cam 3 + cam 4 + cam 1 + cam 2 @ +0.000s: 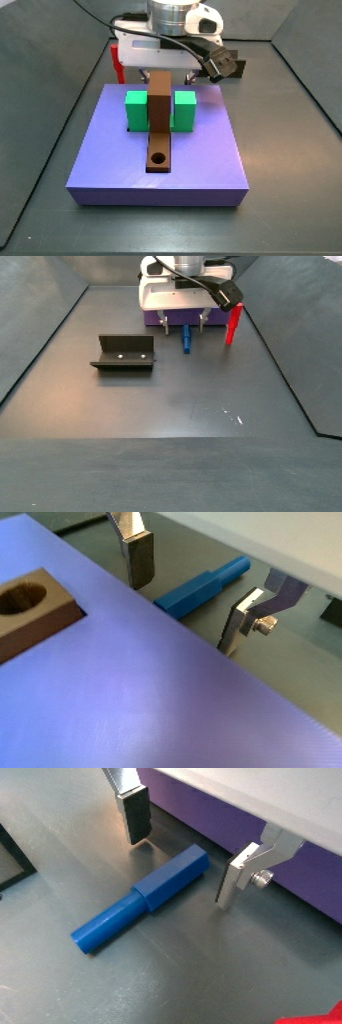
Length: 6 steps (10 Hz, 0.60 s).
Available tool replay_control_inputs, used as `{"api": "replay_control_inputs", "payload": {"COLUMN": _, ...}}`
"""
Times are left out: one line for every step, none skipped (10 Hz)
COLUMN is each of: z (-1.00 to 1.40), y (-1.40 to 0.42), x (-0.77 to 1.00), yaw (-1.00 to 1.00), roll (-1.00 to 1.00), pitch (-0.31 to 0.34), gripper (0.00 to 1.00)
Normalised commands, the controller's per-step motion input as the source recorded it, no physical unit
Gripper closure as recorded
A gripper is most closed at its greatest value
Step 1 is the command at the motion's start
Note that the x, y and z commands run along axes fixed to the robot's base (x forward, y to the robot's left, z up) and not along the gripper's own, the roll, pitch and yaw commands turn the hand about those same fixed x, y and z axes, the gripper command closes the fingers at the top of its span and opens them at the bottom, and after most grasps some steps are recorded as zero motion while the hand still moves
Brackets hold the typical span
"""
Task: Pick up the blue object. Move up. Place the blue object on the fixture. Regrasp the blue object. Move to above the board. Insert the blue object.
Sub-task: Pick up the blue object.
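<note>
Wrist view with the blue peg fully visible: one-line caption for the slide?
Open tool straddling the blue object, which lies flat on the grey floor beside the purple board, not yet gripped.

hand [181, 868] lowered near floor, fingers spread apart

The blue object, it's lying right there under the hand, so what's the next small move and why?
Probably lower the hand a little further, then close. In both wrist views the blue object lies flat on the floor beside the board, with one end between the open fingers, which are not touching it. In a side view the hand sits low over it, so only a short descent seems left.
</note>
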Motion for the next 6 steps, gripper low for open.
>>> {"api": "replay_control_inputs", "payload": {"z": -0.07, "y": -0.04, "x": 0.0, "yaw": 0.0, "roll": 0.0, "pitch": -0.046, "gripper": 0.0}}
{"api": "replay_control_inputs", "payload": {"z": -0.02, "y": -0.01, "x": 0.01, "yaw": 0.0, "roll": -0.01, "pitch": -0.009, "gripper": 0.0}}
{"api": "replay_control_inputs", "payload": {"z": 0.0, "y": -0.03, "x": 0.0, "yaw": 0.0, "roll": 0.0, "pitch": 0.0, "gripper": 0.0}}
{"api": "replay_control_inputs", "payload": {"z": 0.0, "y": 0.0, "x": 0.0, "yaw": 0.0, "roll": 0.0, "pitch": 0.0, "gripper": 0.0}}
{"api": "replay_control_inputs", "payload": {"z": 0.0, "y": 0.0, "x": 0.0, "yaw": 0.0, "roll": 0.0, "pitch": 0.0, "gripper": 1.0}}
{"api": "replay_control_inputs", "payload": {"z": 0.0, "y": 0.0, "x": 0.0, "yaw": 0.0, "roll": 0.0, "pitch": 0.0, "gripper": 1.0}}
